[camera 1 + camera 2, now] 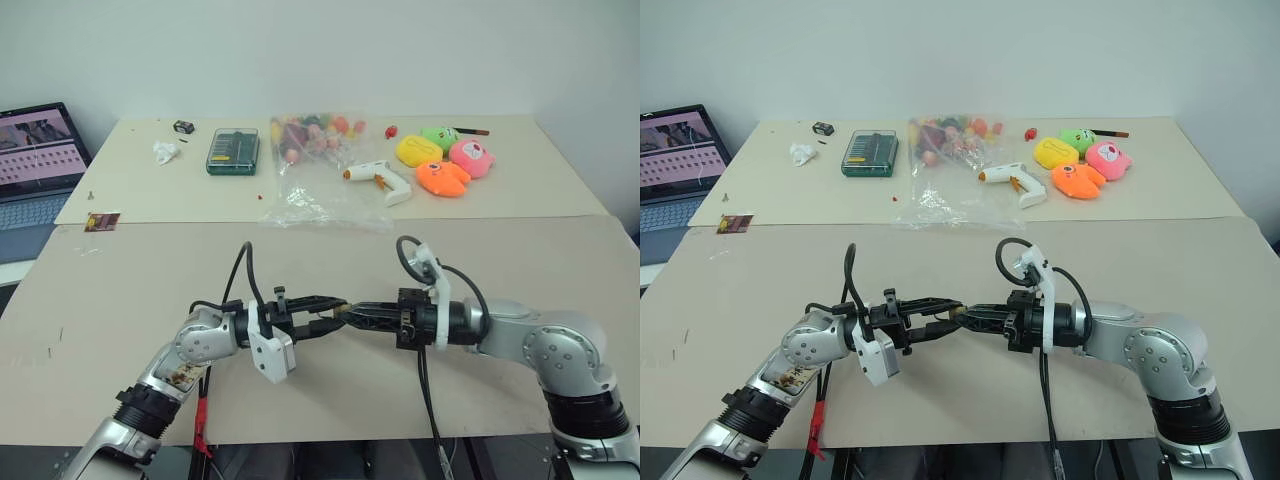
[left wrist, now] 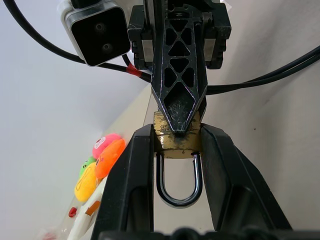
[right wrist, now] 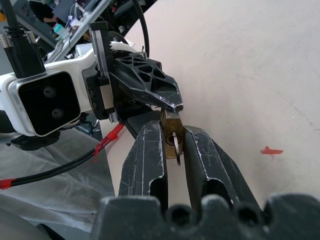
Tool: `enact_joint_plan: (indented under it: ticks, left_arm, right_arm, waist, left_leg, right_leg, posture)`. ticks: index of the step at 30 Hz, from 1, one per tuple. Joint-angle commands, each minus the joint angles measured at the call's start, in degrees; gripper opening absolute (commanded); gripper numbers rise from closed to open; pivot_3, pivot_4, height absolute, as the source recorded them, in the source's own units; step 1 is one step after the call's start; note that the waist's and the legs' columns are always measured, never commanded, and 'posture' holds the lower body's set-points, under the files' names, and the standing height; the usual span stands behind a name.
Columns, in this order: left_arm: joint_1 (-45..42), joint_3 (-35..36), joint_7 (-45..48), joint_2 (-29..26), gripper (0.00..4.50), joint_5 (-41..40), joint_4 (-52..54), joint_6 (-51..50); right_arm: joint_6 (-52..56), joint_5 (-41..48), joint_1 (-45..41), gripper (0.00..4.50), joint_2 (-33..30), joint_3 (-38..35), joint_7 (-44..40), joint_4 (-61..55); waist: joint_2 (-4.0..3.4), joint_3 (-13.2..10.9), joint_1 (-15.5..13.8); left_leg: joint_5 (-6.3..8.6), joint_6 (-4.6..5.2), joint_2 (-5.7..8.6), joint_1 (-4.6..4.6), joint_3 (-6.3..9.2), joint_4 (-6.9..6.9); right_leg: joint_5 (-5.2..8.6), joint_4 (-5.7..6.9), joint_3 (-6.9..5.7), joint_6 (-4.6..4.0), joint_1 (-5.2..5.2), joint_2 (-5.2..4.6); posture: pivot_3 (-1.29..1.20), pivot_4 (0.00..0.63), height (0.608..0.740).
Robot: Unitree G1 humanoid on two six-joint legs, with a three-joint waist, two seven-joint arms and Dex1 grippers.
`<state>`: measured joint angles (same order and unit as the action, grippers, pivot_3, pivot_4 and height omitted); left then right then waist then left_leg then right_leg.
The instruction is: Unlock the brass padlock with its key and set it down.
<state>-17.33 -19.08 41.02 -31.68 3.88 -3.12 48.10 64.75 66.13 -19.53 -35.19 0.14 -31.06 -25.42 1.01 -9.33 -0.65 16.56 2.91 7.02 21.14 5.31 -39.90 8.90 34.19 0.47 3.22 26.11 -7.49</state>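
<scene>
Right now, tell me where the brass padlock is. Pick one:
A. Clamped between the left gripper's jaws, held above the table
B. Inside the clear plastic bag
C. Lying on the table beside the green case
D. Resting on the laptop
A. The left wrist view shows the brass padlock pinched by its body between the jaws of the left gripper, shackle toward the wrist, while the right gripper meets it from the other side.
</scene>
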Motion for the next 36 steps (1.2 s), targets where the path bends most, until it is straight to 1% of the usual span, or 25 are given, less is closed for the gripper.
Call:
enact_joint_plan:
  ticks: [1,11,13,14,15,16,20,22,24,25,27,29,31,33,35,36]
  left_arm:
    - [-0.7,0.6,-0.8,0.7,0.82,-0.9,2.9,0.6]
    - [0.5,2.6,-0.5,-1.3,0.82,-3.0,2.4,-1.5]
    - [0.6,2.6,-0.7,-1.2,1.84,-3.6,2.5,-1.7]
    - [0.6,2.5,-0.5,-1.1,2.08,-4.3,2.8,-2.1]
    - [0.5,2.4,-0.5,-0.8,2.52,-4.4,3.0,-2.3]
    - [0.5,2.3,-0.5,-0.5,2.82,-4.2,3.2,-2.6]
    - [0.9,2.5,-0.4,-0.3,4.44,-3.7,3.2,-3.4]
    - [1.6,2.8,0.7,-1.2,4.48,-5.8,2.6,-4.7]
    - [2.5,3.3,2.6,-2.0,4.48,-9.8,1.9,-9.0]
    - [3.0,3.4,4.0,-2.2,4.48,-12.8,1.8,-13.5]
    - [3.3,4.1,6.9,-2.4,4.48,-20.9,2.2,-26.3]
    - [3.1,6.8,6.6,-1.7,4.48,-27.2,3.4,-35.1]
    - [3.1,8.3,8.1,-2.0,4.48,-30.2,4.8,-40.3]
    - [3.4,8.7,9.6,-2.1,4.48,-31.0,5.7,-43.9]
    - [3.5,9.2,10.2,-1.3,3.97,-32.2,6.3,-47.4]
    - [3.5,9.4,10.5,-1.0,3.79,-33.1,6.8,-49.3]
  right_arm:
    - [0.4,0.9,-0.8,0.11,0.5,-0.5,0.3,-0.8]
    - [-0.3,-1.4,-1.6,0.11,0.0,-0.4,-0.1,0.3]
    - [-0.4,-1.5,-1.8,0.11,0.0,-0.5,-0.3,0.5]
    - [-0.4,-1.6,-1.9,0.11,0.1,-0.5,-0.3,0.5]
    - [-0.4,-1.7,-2.0,0.11,0.1,-0.5,-0.4,0.6]
    - [-0.4,-1.8,-2.0,0.11,0.1,-0.5,-0.6,0.6]
    - [-0.4,-1.9,-1.9,0.11,0.1,-0.6,-0.7,0.5]
    - [-0.4,-1.7,-1.7,0.11,-0.1,-1.0,-1.0,0.3]
    - [-0.4,-1.8,-1.6,0.11,-0.5,-1.3,-1.4,0.3]
    - [-0.5,-1.8,-1.6,0.11,-0.7,-1.5,-1.7,0.3]
    - [-0.7,-1.6,-1.6,0.11,-1.4,-1.9,-2.6,0.0]
    - [-0.7,-1.4,-1.4,0.11,-2.2,-2.2,-3.6,-0.3]
    - [-0.9,-1.6,-1.1,0.11,-3.1,-2.3,-5.0,-0.5]
    - [-1.0,-1.6,-1.0,0.11,-3.6,-2.6,-5.9,-0.6]
    - [-1.1,-1.0,-1.4,0.11,-3.8,-3.1,-6.4,-0.7]
    - [-1.1,-0.7,-1.6,0.11,-3.8,-3.4,-6.6,-0.8]
  waist:
    - [0.0,0.0,0.0]
    - [0.0,0.0,0.1]
    - [0.0,0.0,0.0]
    - [0.0,0.0,0.0]
    - [0.0,0.0,0.0]
    - [0.0,0.0,0.0]
    - [0.0,0.0,0.0]
    - [0.0,0.0,0.1]
    - [-0.01,0.0,0.2]
    - [-0.01,0.0,0.2]
    - [-0.01,0.0,0.2]
    - [0.0,0.0,0.3]
    - [0.0,0.0,0.4]
    - [0.0,0.0,0.5]
    - [0.0,0.0,0.5]
    - [0.0,0.0,0.5]
  left_leg:
    - [0.0,0.0,0.0,0.0,0.0,0.0]
    - [0.0,0.0,-0.01,0.0,0.0,0.0]
    - [0.0,0.0,0.0,0.0,0.0,0.0]
    - [0.0,0.0,0.0,0.0,0.0,0.0]
    - [0.0,0.0,0.0,0.0,0.0,0.0]
    - [0.0,0.0,0.0,0.0,0.0,0.0]
    - [0.0,0.0,0.0,0.0,0.0,0.0]
    - [0.0,0.0,0.0,0.0,0.0,0.0]
    - [0.0,0.0,-0.01,-0.01,0.0,0.02]
    - [0.0,0.0,-0.01,-0.01,0.0,0.02]
    - [0.0,0.01,-0.01,-0.01,0.0,0.02]
    - [0.02,0.05,-0.01,-0.01,0.0,0.0]
    - [0.02,0.05,-0.01,-0.01,0.0,0.0]
    - [0.02,0.05,-0.01,-0.01,0.0,0.01]
    - [0.02,0.04,-0.01,-0.01,0.0,0.01]
    - [0.02,0.04,-0.01,-0.01,0.0,0.01]
  right_leg:
    - [0.0,0.0,0.0,0.0,0.0,0.0]
    - [0.0,0.01,0.0,0.0,0.01,0.0]
    - [0.0,0.01,0.0,0.0,0.01,0.0]
    - [0.0,0.0,0.0,0.0,0.0,0.0]
    - [0.0,0.01,-0.01,0.0,0.0,0.0]
    - [0.0,0.01,0.0,0.0,0.01,0.0]
    - [0.0,0.0,0.0,0.0,0.01,0.0]
    - [0.0,0.0,0.0,0.0,0.01,0.0]
    - [0.0,0.01,0.0,0.0,0.02,0.02]
    - [0.0,0.02,0.0,0.0,0.03,0.02]
    - [0.0,0.03,0.0,0.0,0.02,0.02]
    - [0.01,0.06,-0.01,0.01,0.02,0.03]
    - [0.01,0.05,-0.01,0.02,0.04,0.04]
    - [0.01,0.04,0.0,0.01,0.04,0.04]
    - [0.01,0.01,0.01,0.01,0.03,0.04]
    - [0.0,0.0,0.01,0.01,0.03,0.04]
  posture:
    - [0.0,0.15,0.74]
    - [0.0,0.15,0.74]
    - [0.0,0.15,0.74]
    - [0.0,0.15,0.74]
    - [0.0,0.15,0.74]
    - [0.0,0.15,0.74]
    - [0.0,0.15,0.74]
    - [0.0,0.15,0.74]
    - [0.0,0.15,0.74]
    - [0.0,0.15,0.74]
    - [0.0,0.15,0.74]
    - [0.0,0.15,0.74]
    - [0.0,0.15,0.74]
    - [0.0,0.15,0.74]
    - [0.0,0.15,0.74]
    - [0.0,0.15,0.74]
